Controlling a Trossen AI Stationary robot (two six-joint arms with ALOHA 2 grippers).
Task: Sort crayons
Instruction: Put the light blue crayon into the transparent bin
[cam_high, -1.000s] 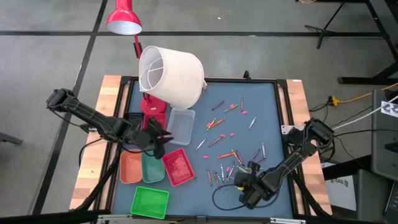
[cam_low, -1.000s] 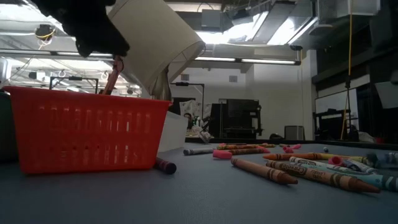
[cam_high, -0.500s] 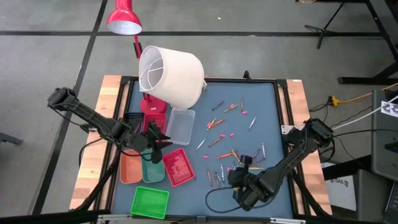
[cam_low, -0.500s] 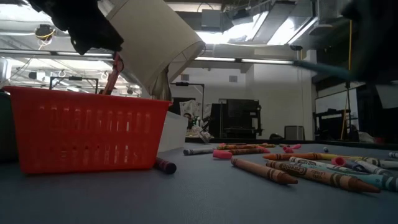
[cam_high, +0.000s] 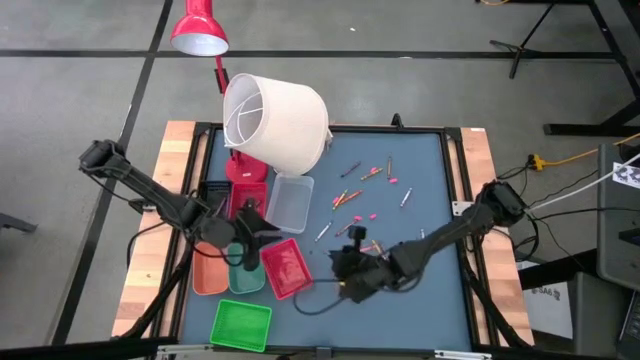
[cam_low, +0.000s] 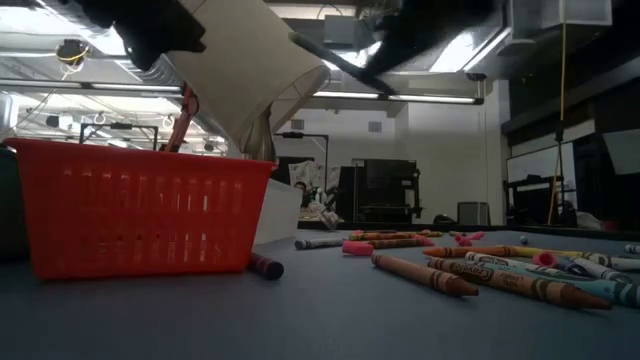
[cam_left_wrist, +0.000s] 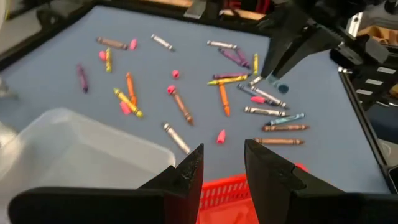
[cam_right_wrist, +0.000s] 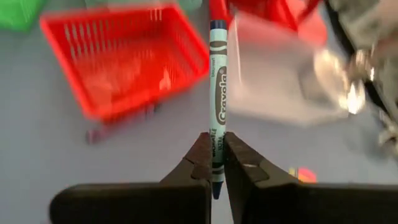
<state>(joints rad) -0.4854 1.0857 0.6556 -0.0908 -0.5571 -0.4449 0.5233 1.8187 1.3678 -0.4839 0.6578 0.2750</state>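
Many crayons (cam_high: 365, 190) in mixed colours lie scattered on the blue-grey table top (cam_high: 420, 160); in the low view they lie at the right (cam_low: 470, 268). My right gripper (cam_high: 347, 264) hangs above the table's middle, just right of the red basket (cam_high: 285, 268). It is shut on a blue crayon (cam_right_wrist: 217, 81), which also shows in the left wrist view (cam_left_wrist: 281, 87). My left gripper (cam_left_wrist: 222, 163) stands open with nothing between its fingers. It hovers over the trays at the left (cam_high: 252, 238). My right gripper pinches the blue crayon near one end (cam_right_wrist: 217, 140) between its two fingers. The crayon runs along the fingers and sticks out ahead of them toward the red basket. The fingers slant downward from the table's right side. The crayon is lifted clear of the table.
Left of the red basket stand a teal tray (cam_high: 245, 272) and an orange tray (cam_high: 210, 270). A green tray (cam_high: 241, 325) is at the near edge and a clear tray (cam_high: 290, 200) farther back. A white lampshade (cam_high: 275, 120) and a red lamp (cam_high: 200, 30) stand at the far left.
My right gripper has risen from the crayons at the near right. It has gone toward the table's left, up to the red basket, rolling as it went. It has stayed shut, and the blue crayon has come up clear of the table with it.
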